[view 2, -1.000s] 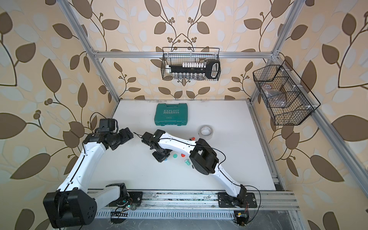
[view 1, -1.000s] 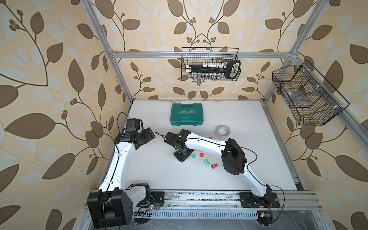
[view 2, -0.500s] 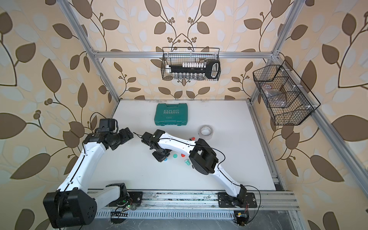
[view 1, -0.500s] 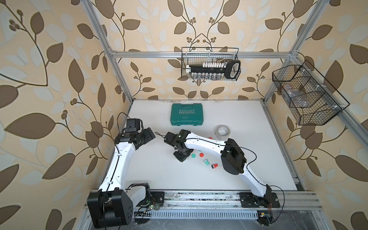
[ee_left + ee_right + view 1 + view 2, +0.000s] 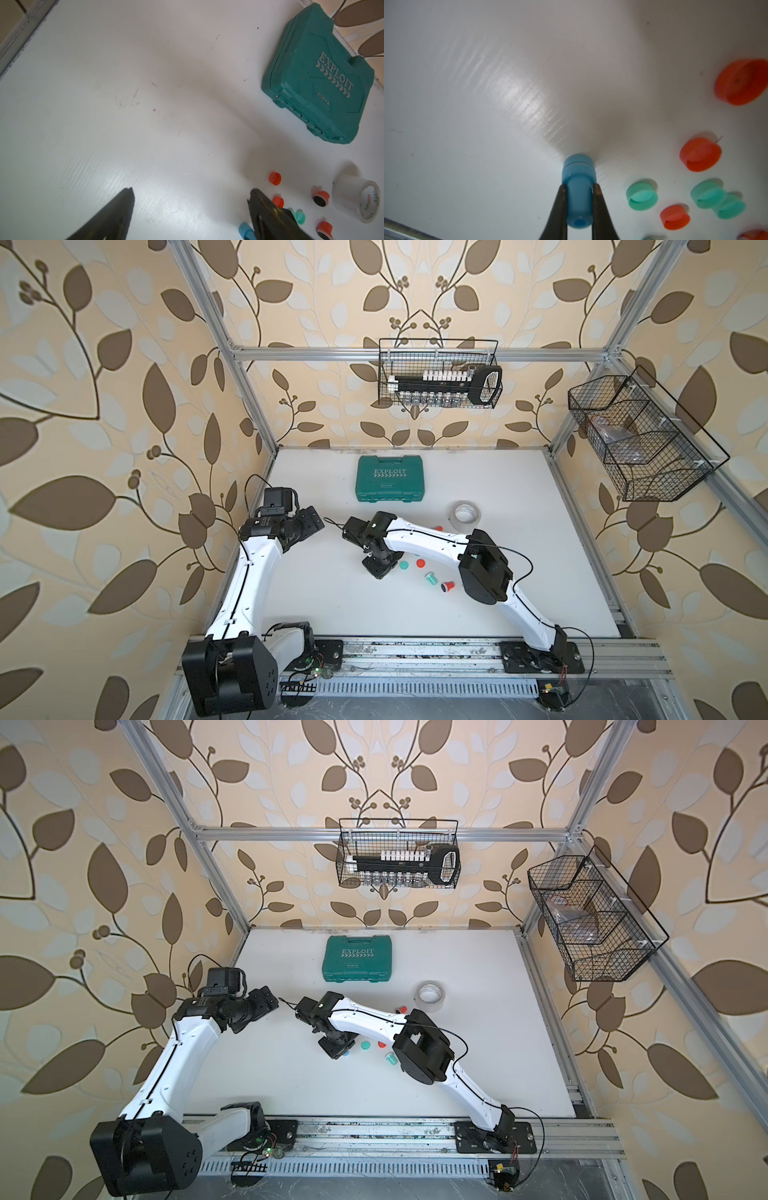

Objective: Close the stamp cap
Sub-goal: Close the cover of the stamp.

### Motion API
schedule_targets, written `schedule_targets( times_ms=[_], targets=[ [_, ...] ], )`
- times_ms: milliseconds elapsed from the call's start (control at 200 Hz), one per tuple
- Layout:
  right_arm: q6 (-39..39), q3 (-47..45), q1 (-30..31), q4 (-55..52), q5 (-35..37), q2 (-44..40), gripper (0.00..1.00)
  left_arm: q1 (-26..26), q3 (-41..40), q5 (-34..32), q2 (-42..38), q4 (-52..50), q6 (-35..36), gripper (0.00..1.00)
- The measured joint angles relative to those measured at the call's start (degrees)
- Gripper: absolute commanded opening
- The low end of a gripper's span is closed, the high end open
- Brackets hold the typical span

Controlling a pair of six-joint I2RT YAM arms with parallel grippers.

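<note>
Right gripper (image 5: 579, 187) clenched on blue stamp (image 5: 578, 172), grasping its narrow stem. Wide end is down, touching table (image 5: 488, 104). Stamp is mid-table, near a loose green cap (image 5: 641, 197) and red caps (image 5: 699, 154). From above only a blue sliver shows under the gripper. Left gripper (image 5: 191, 192) released, jaws wide apart, nothing between them, over bare table and apart from the stamp. Case (image 5: 388, 485) and tape (image 5: 465, 514) lie farther back.
</note>
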Motion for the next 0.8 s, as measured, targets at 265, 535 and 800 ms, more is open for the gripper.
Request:
schedule_targets(
  times_ms=[265, 535, 800],
  targets=[
    [-0.4, 2.8, 0.0, -2.2, -0.4, 1.8, 0.0, 0.0, 0.0, 0.0, 0.0, 0.0, 0.0, 0.89],
    [-1.4, 6.9, 0.0, -5.3, -1.2, 4.2, 0.0, 0.0, 0.0, 0.0, 0.0, 0.0, 0.0, 0.89],
    [-1.7, 8.5, -0.3, -6.5, -2.1, 5.3, 0.0, 0.0, 0.0, 0.0, 0.0, 0.0, 0.0, 0.89]
  ],
)
